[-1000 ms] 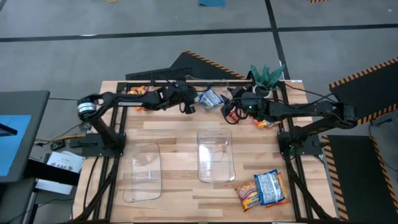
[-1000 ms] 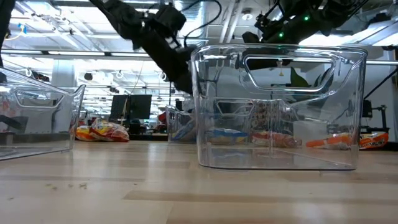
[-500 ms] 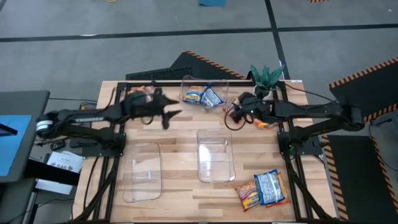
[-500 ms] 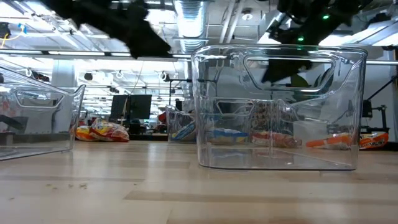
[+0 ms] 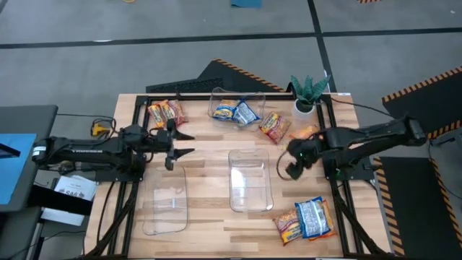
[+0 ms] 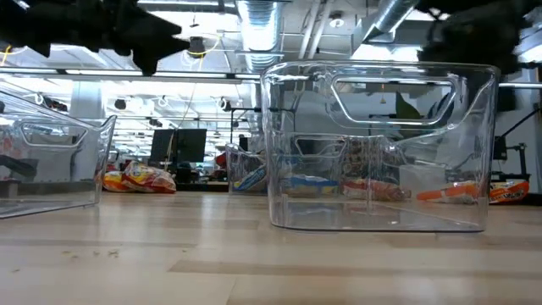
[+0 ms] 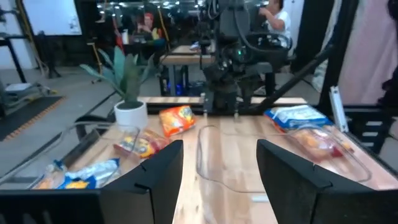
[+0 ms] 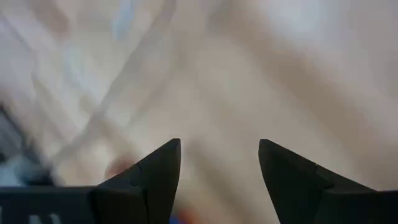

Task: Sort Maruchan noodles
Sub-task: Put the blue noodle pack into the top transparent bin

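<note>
The Maruchan packets lie in groups in the high view. An orange and red pair (image 5: pixel 164 113) sits far left, and blue ones (image 5: pixel 236 113) lie in the far clear bin. A red-brown packet (image 5: pixel 273 124) and an orange one (image 5: pixel 307 133) lie flat on the table, far right. Three more (image 5: pixel 304 218) lie at the near right corner. My left gripper (image 5: pixel 182 144) hovers open above the left half of the table, pointing right; it also shows open in its wrist view (image 7: pixel 221 177). My right gripper (image 5: pixel 294 160) hangs open right of the middle bin, empty in its wrist view (image 8: pixel 219 168).
Two empty clear bins stand on the wooden table: one near left (image 5: pixel 164 198), one in the middle (image 5: pixel 250 179), the latter close up in the low view (image 6: pixel 381 144). A potted plant (image 5: pixel 309 90) stands at the far right edge. People show in the room behind (image 7: pixel 273 15).
Both arms have drawn back from the far middle of the table. The left gripper has swung toward the left and near edges, and the right gripper toward the near and right edges. The red-brown packet now shows where the right gripper stood.
</note>
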Robot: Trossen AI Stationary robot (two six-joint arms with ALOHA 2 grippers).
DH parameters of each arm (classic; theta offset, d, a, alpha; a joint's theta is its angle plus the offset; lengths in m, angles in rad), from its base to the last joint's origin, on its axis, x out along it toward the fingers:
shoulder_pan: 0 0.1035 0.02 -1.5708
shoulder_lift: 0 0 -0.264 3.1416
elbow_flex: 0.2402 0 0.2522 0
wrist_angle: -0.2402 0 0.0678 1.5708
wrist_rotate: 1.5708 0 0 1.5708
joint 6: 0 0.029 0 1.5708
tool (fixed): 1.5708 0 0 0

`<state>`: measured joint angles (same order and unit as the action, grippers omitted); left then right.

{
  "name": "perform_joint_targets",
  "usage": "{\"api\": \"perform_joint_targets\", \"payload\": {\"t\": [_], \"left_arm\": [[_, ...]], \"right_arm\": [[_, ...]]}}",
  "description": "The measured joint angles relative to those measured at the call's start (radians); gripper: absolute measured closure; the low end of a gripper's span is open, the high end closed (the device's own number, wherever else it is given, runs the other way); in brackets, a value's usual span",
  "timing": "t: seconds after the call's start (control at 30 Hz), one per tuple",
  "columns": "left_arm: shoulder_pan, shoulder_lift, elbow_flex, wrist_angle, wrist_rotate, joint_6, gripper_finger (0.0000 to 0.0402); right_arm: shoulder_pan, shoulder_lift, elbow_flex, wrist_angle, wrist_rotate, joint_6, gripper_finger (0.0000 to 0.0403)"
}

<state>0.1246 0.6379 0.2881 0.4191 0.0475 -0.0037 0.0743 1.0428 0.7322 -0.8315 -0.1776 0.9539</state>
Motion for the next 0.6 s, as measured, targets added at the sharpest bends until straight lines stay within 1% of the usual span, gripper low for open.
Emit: {"api": "perform_joint_targets", "payload": {"t": [0.13, 0.23, 0.33, 0.4, 0.53, 0.6], "left_arm": [[-0.02, -0.009, 0.0, 0.004, 0.0, 0.031, 0.0209], [-0.02, -0.009, 0.013, 0.004, -0.001, 0.038, 0.0209], [-0.021, -0.009, 0.017, -0.004, 0.002, -0.039, 0.0209], [-0.022, -0.008, 0.017, -0.03, 0.016, -0.062, 0.0209], [-0.023, -0.001, 0.017, -0.029, 0.026, 0.001, 0.0209], [-0.023, -0.001, 0.017, -0.022, 0.026, 0.035, 0.0209]], "right_arm": [[0.158, 0.028, 0.0, -0.008, -0.125, 0.24, 0.0163], [0.27, 0.05, 0.034, -0.016, -0.153, 0.376, 0.0163], [0.364, 0.074, 0.101, -0.054, -0.145, 0.477, 0.0163], [0.418, 0.098, 0.158, -0.088, -0.123, 0.524, 0.0163], [0.499, 0.167, 0.267, -0.16, -0.022, 0.543, 0.0163], [0.529, 0.212, 0.309, -0.187, 0.005, 0.554, 0.0163]]}}
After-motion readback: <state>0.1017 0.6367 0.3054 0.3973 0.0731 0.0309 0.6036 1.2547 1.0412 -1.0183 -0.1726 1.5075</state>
